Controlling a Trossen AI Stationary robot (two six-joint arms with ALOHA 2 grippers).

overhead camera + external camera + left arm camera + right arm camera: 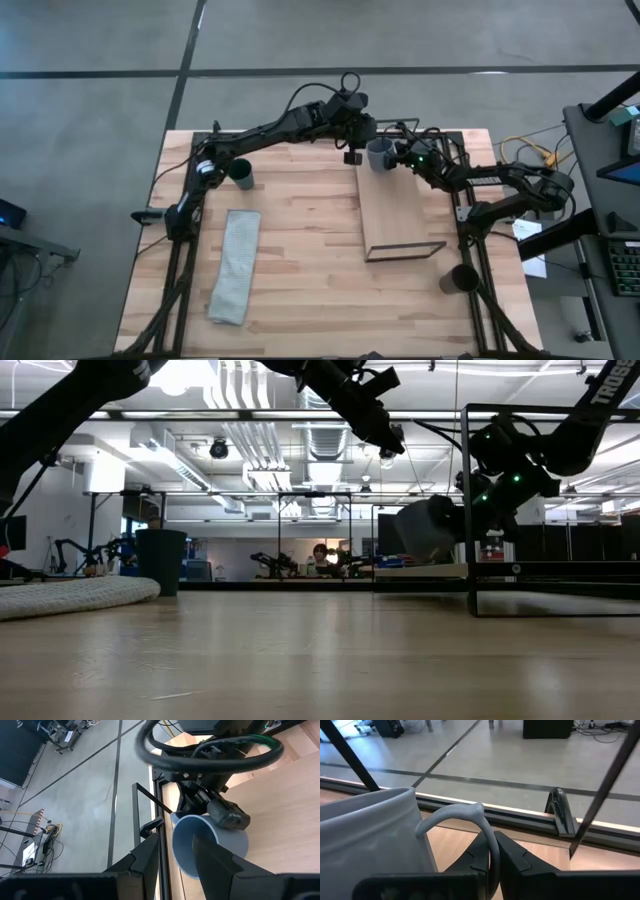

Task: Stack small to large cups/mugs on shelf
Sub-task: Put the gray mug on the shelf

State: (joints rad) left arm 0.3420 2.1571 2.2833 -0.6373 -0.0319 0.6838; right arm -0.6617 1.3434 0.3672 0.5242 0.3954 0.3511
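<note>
Mug [379, 154] smooth blue-grey, tilted | right hand [398, 158] pinching its curved handle | left hand [353, 155] spread above light-wood shelf [400, 215]

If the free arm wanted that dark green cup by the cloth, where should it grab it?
Likely at the rim, coming straight down from above. The dark green cup stands upright with its mouth open and shows no handle, so one finger could go inside the wall and one outside. It stands apart from the grey cloth, so there is room around it. The left pincer is the free one.
</note>
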